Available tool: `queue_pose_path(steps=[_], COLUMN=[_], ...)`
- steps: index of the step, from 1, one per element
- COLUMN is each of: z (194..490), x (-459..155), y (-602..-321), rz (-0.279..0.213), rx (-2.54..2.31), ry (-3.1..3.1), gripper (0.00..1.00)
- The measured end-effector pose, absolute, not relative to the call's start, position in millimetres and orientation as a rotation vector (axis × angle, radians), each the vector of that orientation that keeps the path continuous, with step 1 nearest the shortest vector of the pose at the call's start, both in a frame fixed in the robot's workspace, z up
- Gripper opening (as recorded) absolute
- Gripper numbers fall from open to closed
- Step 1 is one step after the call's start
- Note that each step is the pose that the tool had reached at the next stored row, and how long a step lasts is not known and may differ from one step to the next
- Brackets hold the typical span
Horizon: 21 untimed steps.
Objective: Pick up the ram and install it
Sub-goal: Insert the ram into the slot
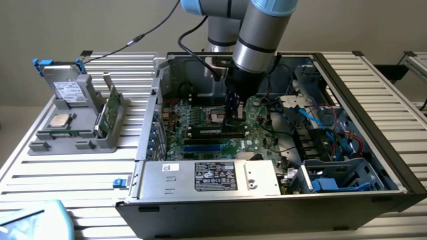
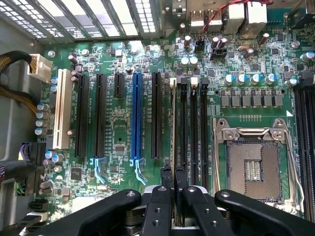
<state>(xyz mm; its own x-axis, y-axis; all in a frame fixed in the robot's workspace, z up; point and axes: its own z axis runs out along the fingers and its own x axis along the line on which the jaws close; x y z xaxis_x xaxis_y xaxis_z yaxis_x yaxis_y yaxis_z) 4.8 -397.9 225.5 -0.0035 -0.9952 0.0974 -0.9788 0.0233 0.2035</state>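
My gripper [image 2: 173, 173] is shut on the ram [image 2: 173, 123], a thin dark-green stick seen edge-on between the two black fingers [image 2: 165, 183]. The stick lines up along the black memory slots [image 2: 192, 128], beside the processor socket [image 2: 253, 167]. I cannot tell whether it is touching a slot or hanging just above one. In the exterior view the arm reaches straight down into the open computer case [image 1: 153, 100], with the gripper [image 1: 233, 119] low over the motherboard [image 1: 200, 115] and the ram [image 1: 212, 131] lying dark below the fingers.
A grey tray [image 1: 67, 137] on the exterior view's left holds a silver processor chip [image 1: 60, 120], a tall green card [image 1: 107, 112] and a drive [image 1: 67, 90]. The power supply [image 1: 213, 177] closes the near side. Cables [image 1: 333, 130] crowd the case's right. A blue slot [image 2: 137, 118] lies beside the memory slots.
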Motion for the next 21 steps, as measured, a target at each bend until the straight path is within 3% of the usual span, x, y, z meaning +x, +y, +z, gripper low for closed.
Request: queue_pose_path(steps=[21], z=[223.9], x=[4.8], y=[-397.5], rz=[-0.108], rx=[2.087], ry=[-2.048], gripper=[0.13])
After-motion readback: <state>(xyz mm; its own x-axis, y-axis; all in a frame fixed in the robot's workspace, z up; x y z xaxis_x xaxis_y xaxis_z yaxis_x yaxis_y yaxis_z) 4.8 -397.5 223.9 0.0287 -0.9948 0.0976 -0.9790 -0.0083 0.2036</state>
